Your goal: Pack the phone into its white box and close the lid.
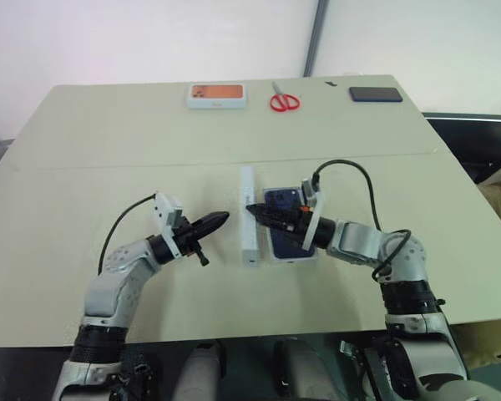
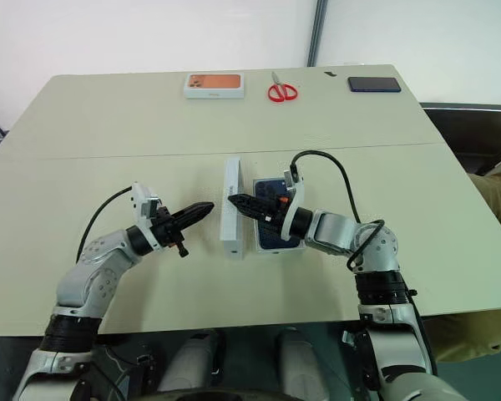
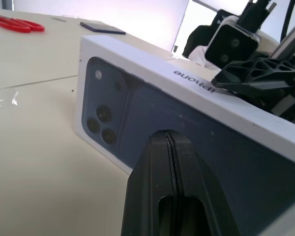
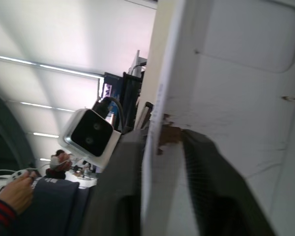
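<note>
Stands on edge at centre frame of the head views: the lid (image 1: pixel 249 219), upright on the counter (image 1: pixel 108 159), its printed outer face toward the left hand (image 1: pixel 220 220) and its pale inner face toward the right.

Just right of it, lying flat: the phone (image 1: pixel 277 200), dark navy, in the white box (image 1: pixel 273 257), partly covered by the right gripper.

Left hand at centre left — fingers pressed together, holding nothing, tip pointed at the lid's printed face and a little apart from it.

Right hand (image 1: pixel 256 210) at centre, reaching across the phone — fingers parted around the lid's thin wall, one on either side in the right wrist view; whether they actually pinch it is hard to tell there.

Along the top edge of the counter: a white box with an orange top (image 1: pixel 218 94), red scissors (image 1: pixel 283 100), a dark slab (image 1: pixel 375 93).
</note>
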Controlling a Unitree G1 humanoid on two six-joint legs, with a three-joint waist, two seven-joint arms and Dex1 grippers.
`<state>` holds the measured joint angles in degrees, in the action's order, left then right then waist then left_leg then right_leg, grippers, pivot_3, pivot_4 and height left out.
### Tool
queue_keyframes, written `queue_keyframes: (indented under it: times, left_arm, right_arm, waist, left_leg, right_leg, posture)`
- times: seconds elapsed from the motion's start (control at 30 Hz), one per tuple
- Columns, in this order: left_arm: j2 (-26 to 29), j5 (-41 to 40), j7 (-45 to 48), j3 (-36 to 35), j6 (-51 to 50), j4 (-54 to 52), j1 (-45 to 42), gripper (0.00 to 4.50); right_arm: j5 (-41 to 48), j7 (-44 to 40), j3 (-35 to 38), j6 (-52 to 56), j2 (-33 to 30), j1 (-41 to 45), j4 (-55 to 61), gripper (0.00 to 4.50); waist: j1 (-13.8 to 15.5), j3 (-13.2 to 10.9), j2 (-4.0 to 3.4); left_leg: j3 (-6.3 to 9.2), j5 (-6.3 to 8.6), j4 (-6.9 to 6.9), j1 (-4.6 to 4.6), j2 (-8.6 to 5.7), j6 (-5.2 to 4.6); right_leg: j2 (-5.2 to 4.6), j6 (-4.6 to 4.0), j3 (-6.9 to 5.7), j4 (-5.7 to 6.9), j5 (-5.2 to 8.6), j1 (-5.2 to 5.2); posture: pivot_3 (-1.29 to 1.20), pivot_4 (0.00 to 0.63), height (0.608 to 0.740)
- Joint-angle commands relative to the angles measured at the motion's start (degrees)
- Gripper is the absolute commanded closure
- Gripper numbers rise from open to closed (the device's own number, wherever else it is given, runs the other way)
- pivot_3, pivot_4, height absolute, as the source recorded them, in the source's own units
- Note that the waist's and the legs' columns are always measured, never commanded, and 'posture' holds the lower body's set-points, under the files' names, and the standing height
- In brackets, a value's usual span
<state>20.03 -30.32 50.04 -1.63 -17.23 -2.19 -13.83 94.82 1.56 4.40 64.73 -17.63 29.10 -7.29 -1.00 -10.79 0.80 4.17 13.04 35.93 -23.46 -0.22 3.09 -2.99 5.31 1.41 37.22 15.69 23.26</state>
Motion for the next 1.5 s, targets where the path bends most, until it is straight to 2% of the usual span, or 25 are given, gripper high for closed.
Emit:
queue_keyframes:
  times: [0.03, 0.17, 0.27, 0.37, 0.43, 0.5, 0.6, 0.73, 0.87, 0.93, 0.97, 1.0, 1.13, 1.17, 1.5]
  left_arm:
    - [-1.68, 1.01, -0.34, 0.93, 1.80, 0.86, -1.65, 4.50]
    - [-3.91, 1.79, -0.89, 1.94, 2.49, 1.83, -2.80, 4.50]
    - [-5.67, 1.85, -1.60, 2.40, 2.29, 1.69, -3.38, 4.50]
    - [-6.69, 1.96, -1.69, 3.02, 2.14, 2.37, -3.79, 4.50]
    - [-7.46, 1.81, -1.71, 3.42, 1.46, 2.88, -4.35, 4.50]
    - [-8.41, 2.94, -2.43, 4.31, 1.86, 3.34, -5.03, 4.50]
    - [-9.10, 3.42, -2.77, 4.88, 1.55, 3.66, -5.89, 4.50]
    - [-8.78, 3.46, -2.69, 4.62, 1.30, 3.70, -6.27, 4.50]
    - [-6.27, 3.32, -2.14, 3.24, 1.21, 3.62, -5.98, 4.50]
    - [-4.84, 3.28, -2.06, 2.56, 1.24, 3.47, -5.65, 4.50]
    - [-4.30, 3.16, -1.97, 2.25, 1.19, 3.42, -5.53, 4.50]
    - [-3.60, 2.97, -1.94, 1.74, 0.90, 3.38, -5.29, 4.50]
    - [-1.28, 2.62, -1.17, 0.55, 0.31, 3.38, -3.98, 4.50]
    - [-0.76, 2.77, -1.06, 0.55, 0.04, 3.62, -3.68, 4.50]
    - [-0.81, 5.80, -0.16, 4.35, -0.10, 5.69, -4.71, 4.50]
  right_arm:
    - [-2.66, -5.25, 1.93, 1.58, -3.83, 1.98, 2.90, 1.21]
    - [-10.84, -13.39, 2.55, 0.52, -10.04, 2.79, 4.58, 1.21]
    - [-24.56, -22.67, -0.64, -6.33, -16.34, 2.73, 7.05, 1.21]
    - [-32.09, -24.89, 0.60, -13.15, -16.22, 3.05, 4.73, 1.21]
    - [-40.64, -29.52, -2.68, -19.29, -18.04, 1.81, 5.44, 1.21]
    - [-54.35, -33.79, -9.27, -29.72, -21.21, -0.22, 6.32, 1.21]
    - [-55.09, -32.91, -5.15, -31.31, -18.19, 0.17, 2.46, 1.21]
    - [-64.40, -36.06, -8.23, -38.12, -18.87, -1.56, 2.65, 1.21]
    - [-69.04, -36.63, -8.06, -40.99, -17.58, -2.08, 2.32, 1.21]
    - [-68.11, -36.75, -6.08, -39.88, -16.21, -1.89, 1.52, 1.21]
    - [-67.31, -37.33, -5.17, -39.23, -15.70, -1.97, 1.44, 1.72]
    - [-67.51, -38.02, -5.15, -39.04, -15.68, -2.40, 1.85, 1.95]
    - [-71.74, -40.47, -7.56, -41.63, -16.61, -4.58, 4.42, 4.06]
    - [-72.10, -40.92, -7.65, -41.58, -16.54, -4.76, 4.87, 4.46]
    - [-72.70, -46.41, -6.29, -40.68, -16.76, -5.47, 6.11, 4.46]
  waist:
    - [0.04, 0.00, -0.01]
    - [0.22, 0.00, 0.00]
    - [0.24, 0.00, 0.00]
    - [-0.04, 0.00, 0.00]
    - [-0.05, 0.00, 0.00]
    - [0.08, 0.00, -0.01]
    - [0.14, -0.01, 0.01]
    - [0.20, -0.01, 0.01]
    - [0.05, -0.01, 0.01]
    - [0.02, -0.02, 0.01]
    - [0.06, -0.01, 0.01]
    - [0.12, -0.01, 0.01]
    - [0.29, -0.02, 0.00]
    - [0.27, -0.02, 0.00]
    - [0.24, -0.02, 0.00]
  left_leg:
    - [0.00, 0.00, 0.00, 0.00, 0.00, 0.00]
    - [0.00, 0.00, 0.04, -0.01, -0.01, 0.00]
    - [0.00, 0.00, 0.04, -0.01, -0.02, 0.00]
    - [-0.01, 0.01, 0.05, -0.01, -0.02, -0.01]
    - [-0.01, 0.02, 0.04, 0.01, 0.00, -0.02]
    - [0.02, 0.02, 0.04, 0.01, 0.02, -0.02]
    - [-0.01, 0.02, 0.06, 0.01, 0.01, -0.02]
    - [-0.02, 0.02, 0.08, 0.01, 0.01, -0.02]
    - [0.00, 0.02, 0.05, 0.02, 0.02, -0.02]
    - [0.00, 0.02, 0.06, 0.04, 0.02, -0.02]
    - [0.01, 0.02, 0.06, 0.04, 0.02, -0.02]
    - [0.01, 0.02, 0.06, 0.04, 0.02, -0.02]
    - [0.01, 0.02, 0.06, 0.03, 0.02, -0.02]
    - [0.01, 0.02, 0.05, 0.03, 0.02, -0.02]
    - [0.02, 0.02, 0.07, 0.04, 0.02, -0.02]
  right_leg:
    - [0.00, 0.00, 0.00, 0.00, 0.00, 0.00]
    - [0.01, 0.00, 0.00, -0.01, 0.00, -0.01]
    - [0.01, 0.01, -0.01, -0.01, 0.00, -0.01]
    - [0.07, 0.02, -0.01, -0.03, 0.00, -0.02]
    - [0.11, 0.01, 0.00, -0.01, -0.02, -0.01]
    - [0.15, 0.01, -0.01, -0.01, -0.02, 0.00]
    - [0.13, 0.01, 0.01, -0.04, -0.02, -0.01]
    - [0.12, -0.01, 0.03, -0.02, -0.04, -0.02]
    - [0.14, -0.02, 0.02, -0.01, -0.04, 0.00]
    - [0.14, -0.03, 0.02, 0.00, -0.05, 0.00]
    - [0.14, -0.04, 0.02, 0.00, -0.06, -0.01]
    - [0.14, -0.04, 0.02, 0.00, -0.06, -0.01]
    - [0.13, -0.04, 0.02, -0.03, -0.05, -0.03]
    - [0.12, -0.04, 0.02, -0.03, -0.05, -0.02]
    - [0.12, -0.07, 0.01, -0.02, -0.07, -0.04]
  posture:
    - [0.00, 0.150, 0.740]
    - [0.00, 0.150, 0.740]
    - [0.00, 0.150, 0.740]
    - [0.00, 0.150, 0.740]
    - [0.00, 0.150, 0.740]
    - [0.00, 0.150, 0.740]
    - [0.00, 0.150, 0.740]
    - [0.00, 0.150, 0.740]
    - [0.00, 0.150, 0.740]
    - [0.00, 0.150, 0.740]
    - [0.00, 0.150, 0.740]
    - [0.00, 0.150, 0.740]
    - [0.00, 0.150, 0.740]
    - [0.00, 0.150, 0.740]
    - [0.00, 0.150, 0.740]
